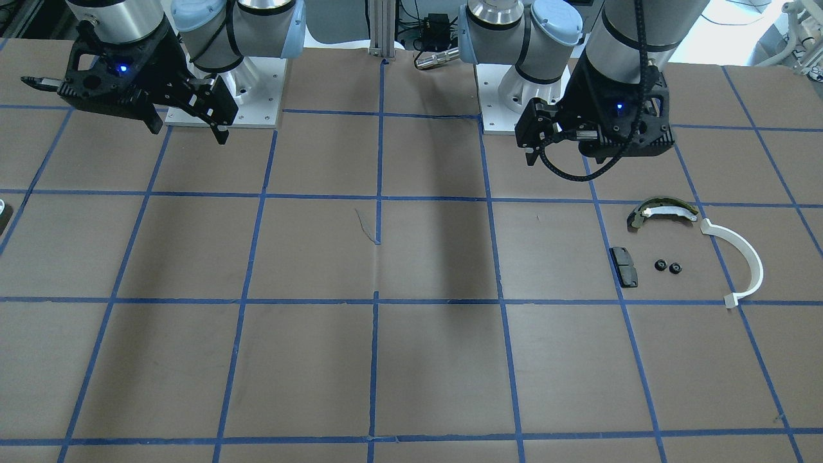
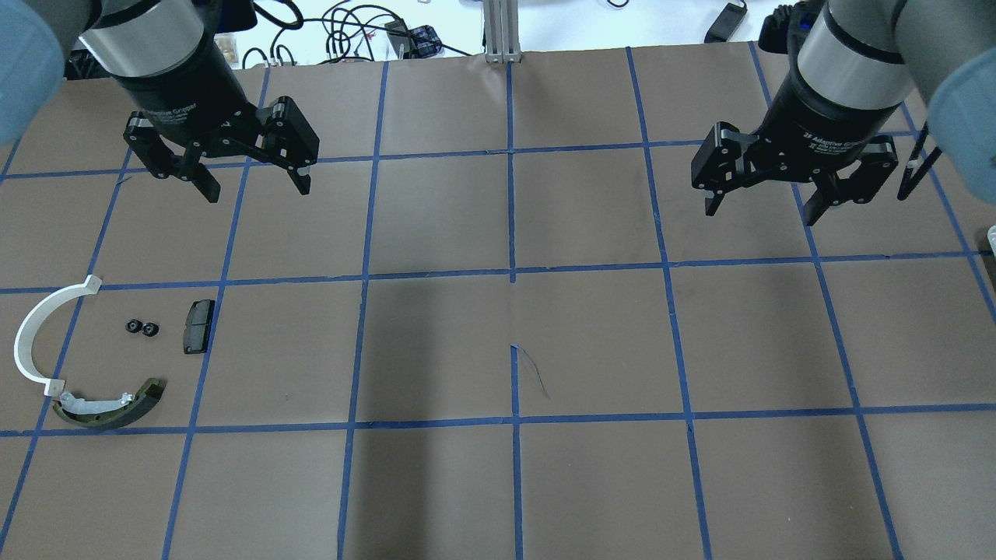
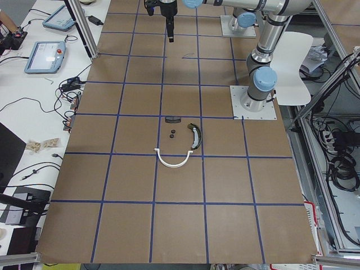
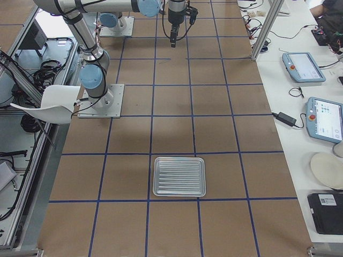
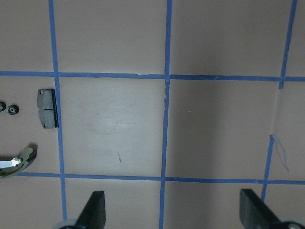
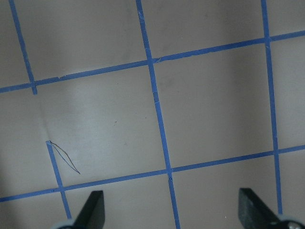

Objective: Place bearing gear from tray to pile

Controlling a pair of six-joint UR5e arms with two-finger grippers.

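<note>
Two small black bearing gears (image 2: 142, 327) lie side by side on the brown table, inside the pile. Around them are an olive-and-white brake shoe (image 2: 146, 393), a thin white semicircular strip (image 2: 27, 327) and a black rectangular pad (image 2: 198, 327). The gears also show in the front view (image 1: 667, 266). The ribbed metal tray (image 4: 179, 176) shows whole only in the right view and looks empty. My left gripper (image 2: 257, 190) is open and empty, hanging above the table behind the pile. My right gripper (image 2: 759, 214) is open and empty on the other side.
Blue tape lines grid the brown table. The two arm bases (image 1: 222, 96) stand at the robot's edge. A side bench with tablets (image 4: 303, 67), cables and a white plate (image 4: 327, 170) runs along the far side.
</note>
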